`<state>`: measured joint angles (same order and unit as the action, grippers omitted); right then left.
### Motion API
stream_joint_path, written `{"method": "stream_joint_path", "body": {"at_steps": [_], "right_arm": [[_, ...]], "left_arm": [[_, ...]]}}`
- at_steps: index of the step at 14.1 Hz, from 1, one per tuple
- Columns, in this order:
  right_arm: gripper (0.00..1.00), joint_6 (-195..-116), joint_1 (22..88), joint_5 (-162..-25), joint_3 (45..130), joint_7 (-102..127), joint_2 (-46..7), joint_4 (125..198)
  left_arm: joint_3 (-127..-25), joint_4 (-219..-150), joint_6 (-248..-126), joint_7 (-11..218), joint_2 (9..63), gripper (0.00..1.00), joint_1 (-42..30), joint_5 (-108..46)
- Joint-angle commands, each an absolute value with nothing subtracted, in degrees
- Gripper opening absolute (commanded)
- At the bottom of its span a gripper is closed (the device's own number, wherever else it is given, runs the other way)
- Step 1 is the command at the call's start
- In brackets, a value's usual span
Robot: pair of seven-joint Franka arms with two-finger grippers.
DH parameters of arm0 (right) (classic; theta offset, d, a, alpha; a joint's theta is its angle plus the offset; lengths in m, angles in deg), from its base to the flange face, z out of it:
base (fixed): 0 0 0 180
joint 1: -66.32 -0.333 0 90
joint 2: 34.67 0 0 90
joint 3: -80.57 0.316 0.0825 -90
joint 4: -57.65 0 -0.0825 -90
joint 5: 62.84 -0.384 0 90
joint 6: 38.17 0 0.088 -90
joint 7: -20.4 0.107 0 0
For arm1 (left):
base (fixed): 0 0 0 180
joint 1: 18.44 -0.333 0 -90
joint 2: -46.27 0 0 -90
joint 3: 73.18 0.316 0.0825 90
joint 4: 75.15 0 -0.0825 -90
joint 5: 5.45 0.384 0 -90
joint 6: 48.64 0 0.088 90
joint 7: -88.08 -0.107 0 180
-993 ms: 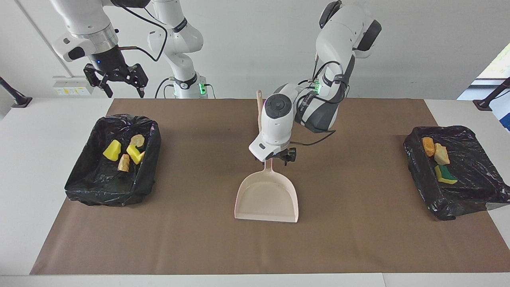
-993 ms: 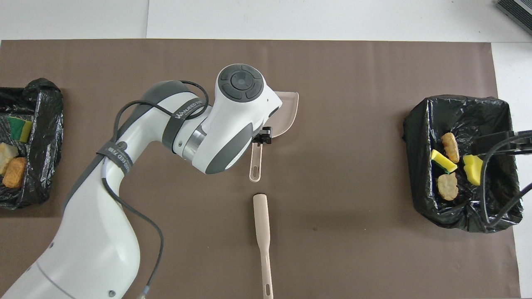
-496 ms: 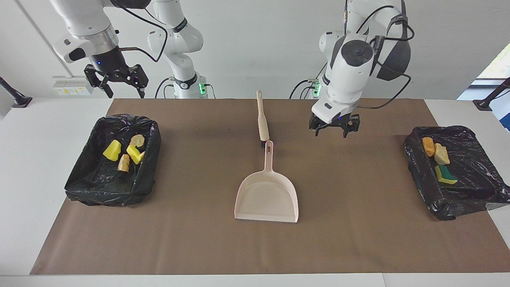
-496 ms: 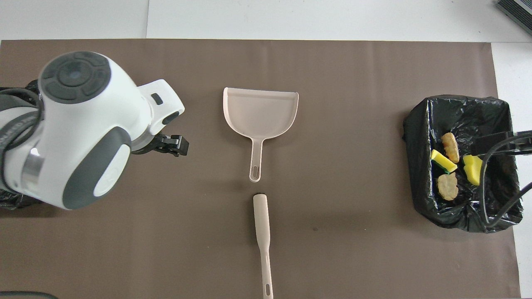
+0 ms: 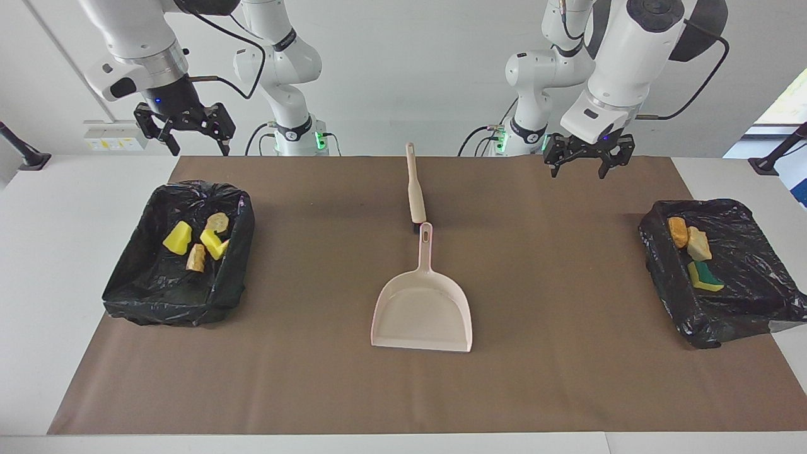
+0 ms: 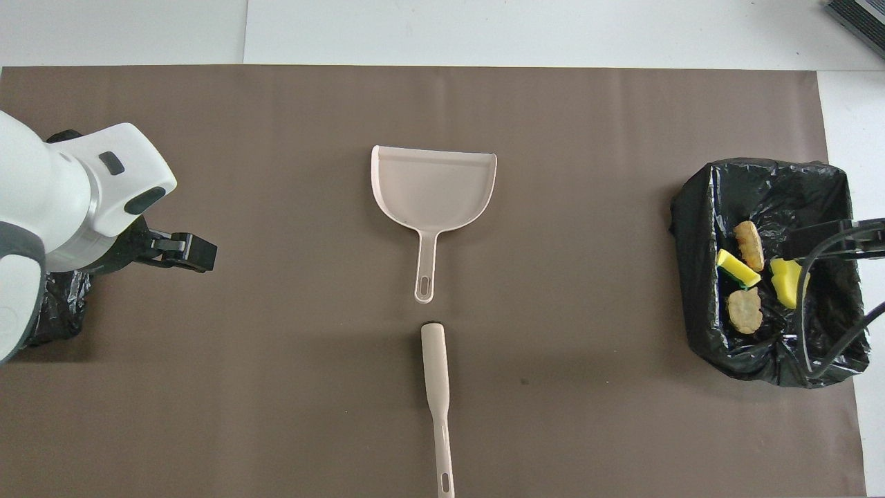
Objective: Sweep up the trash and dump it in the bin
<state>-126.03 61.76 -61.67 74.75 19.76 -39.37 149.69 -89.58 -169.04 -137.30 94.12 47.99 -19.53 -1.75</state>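
The trash lies in two black-bag-lined bins. The bin [image 5: 170, 309] [image 6: 760, 360] at the right arm's end holds yellow sponge chunks [image 5: 178, 238] [image 6: 787, 280] and tan pieces [image 5: 196, 257] [image 6: 744, 310]. In the bin [image 5: 737, 315] at the left arm's end are an orange-brown piece [image 5: 678, 231], a beige lump [image 5: 698, 244] and a yellow-green sponge [image 5: 705, 276]. The pink dustpan [image 5: 422, 309] [image 6: 432, 187] lies flat mid-mat, nothing in it. My left gripper [image 5: 589, 161] [image 6: 197, 252] hangs open and empty over the mat beside its bin. High over its own bin, my right gripper [image 5: 183, 129] waits open.
A beige brush [image 5: 414, 189] [image 6: 437, 387] lies on the brown mat [image 5: 567, 378], in line with the dustpan's handle and nearer to the robots. In the overhead view the left arm covers most of its bin [image 6: 62, 318]. The right arm's cable crosses over the other bin.
My left gripper has left the dustpan's handle, risen and swung toward the left arm's end of the table. The dustpan stays flat on the mat. The right arm has barely moved.
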Motion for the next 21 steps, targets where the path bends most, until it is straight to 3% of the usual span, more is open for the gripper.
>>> {"method": "stream_joint_path", "body": {"at_steps": [1,3,7,11,17,21], "right_arm": [[1.0,-126.59,62.63,-61.96,75.21,19.08,-40.73,151.34],[1.0,-126.59,62.63,-61.96,75.21,19.08,-40.73,151.34],[1.0,-126.59,62.63,-61.96,75.21,19.08,-40.82,151.43],[1.0,-126.5,62.63,-61.96,75.21,19.08,-40.82,151.43],[1.0,-126.5,62.63,-61.96,75.21,18.99,-40.82,151.52],[1.0,-126.5,62.63,-61.96,75.21,18.99,-40.91,151.52]], "left_arm": [[-89.7,-164.11,-133.55,93.26,47.41,1.0,-21.43,-2.99],[-88.66,-160.24,-132.4,93.18,45.84,1.0,-22.48,-4.3],[-75.58,-153.2,-127.58,85.39,41.96,1.0,-17.22,-7.39],[-71.61,-153.28,-126.25,81.41,42.75,1.0,-16.34,-7.56],[-69.05,-156.79,-123.97,81.14,48.45,1.0,-15.19,-8.0],[-67.82,-156.71,-124.66,81.14,48.29,1.0,-15.01,-8.09]]}}
